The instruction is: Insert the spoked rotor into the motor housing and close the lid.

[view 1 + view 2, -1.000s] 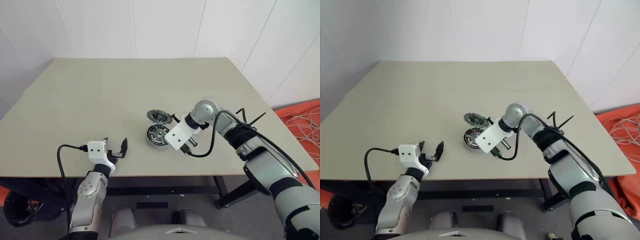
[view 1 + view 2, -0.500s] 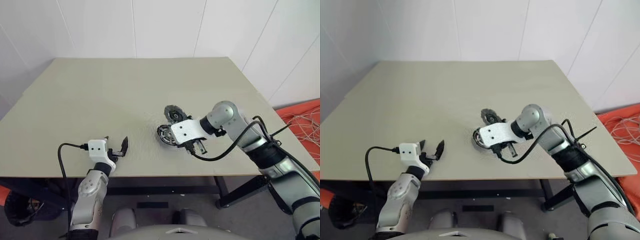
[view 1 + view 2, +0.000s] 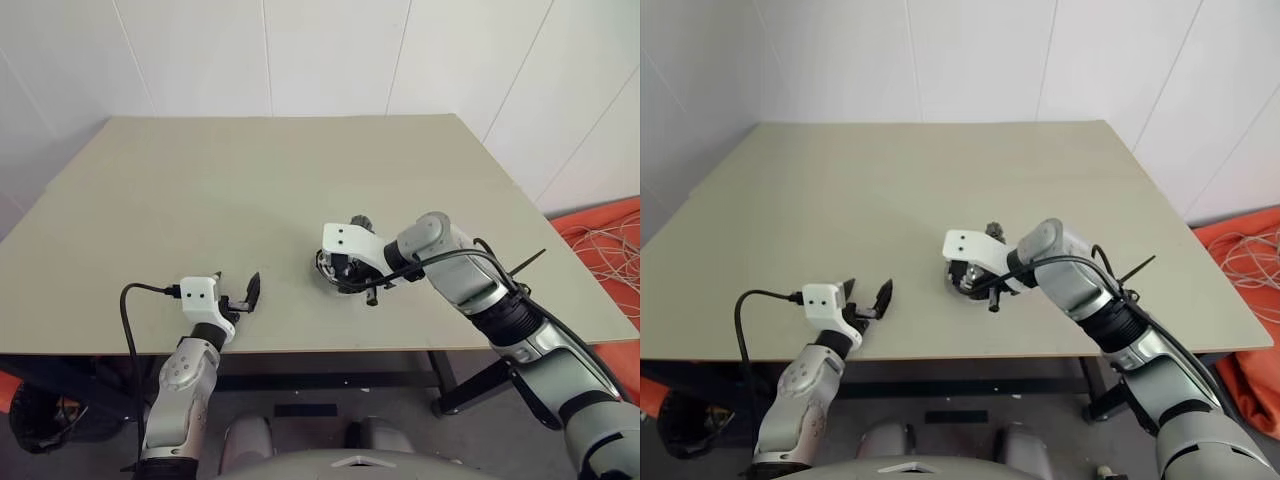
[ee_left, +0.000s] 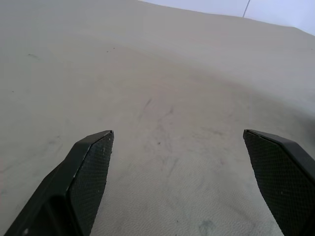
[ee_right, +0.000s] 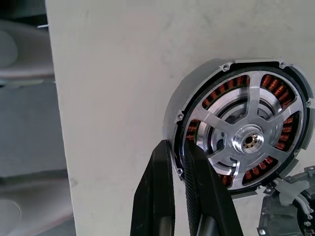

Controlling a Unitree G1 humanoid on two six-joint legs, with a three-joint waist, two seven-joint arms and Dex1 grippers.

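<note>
The motor housing (image 5: 241, 142) sits on the table (image 3: 200, 190) toward its near edge, and the spoked rotor (image 5: 248, 140) already lies inside it, its spokes framed by the ring of copper windings. The right end effector (image 5: 178, 162) is clenched on the housing's rim on the side nearest the table edge. Just beyond the housing, a grey finned piece that I take for the lid (image 5: 288, 214) peeks out, touching or nearly touching the housing; I cannot tell which. The left end effector (image 3: 236, 295) hangs released, jaws wide, well apart from the housing toward the robot's left, over bare table.

The lid looks like solid metal: stiff, fairly heavy for its size, and smooth enough to slide in a pinch. I would judge the notched rim the best hold, pinched across its edge so the fins give purchase, then lowered flat and square onto the housing.
</note>
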